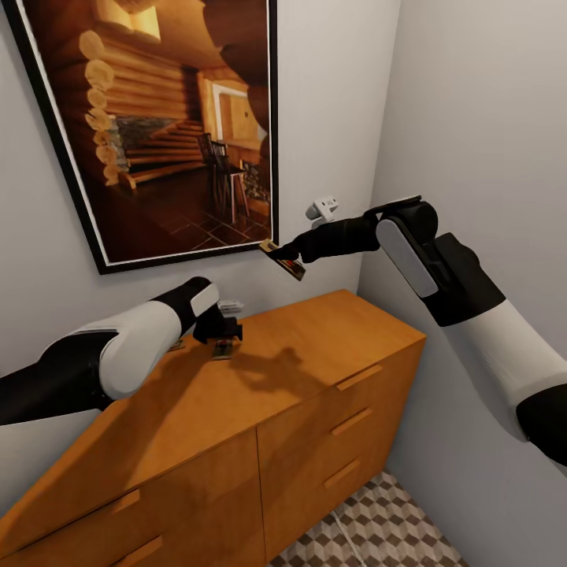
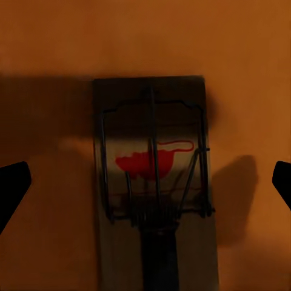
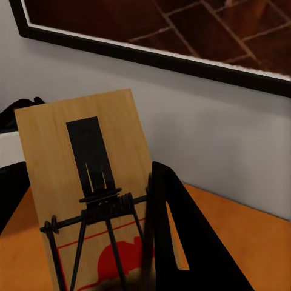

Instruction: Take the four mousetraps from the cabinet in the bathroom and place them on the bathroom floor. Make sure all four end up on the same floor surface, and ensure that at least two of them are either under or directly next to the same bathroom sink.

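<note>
On the cabinet [image 1: 236,394] top at left: left tool [image 1: 219,327] spread, poised directly above a mousetrap [image 2: 154,176] lying flat on the wood, fingertips [image 2: 13,185] wide of either long edge, board's long axis running between them. Nearer by far than the other arm. Farther right, above the surface near the framed picture [image 1: 157,118]: right tool [image 1: 293,256] pinching a second mousetrap [image 3: 91,200], raised and tilted.

Orange-brown cabinet [image 1: 315,354] top: two mousetraps [image 2: 154,182] lying flat.
</note>
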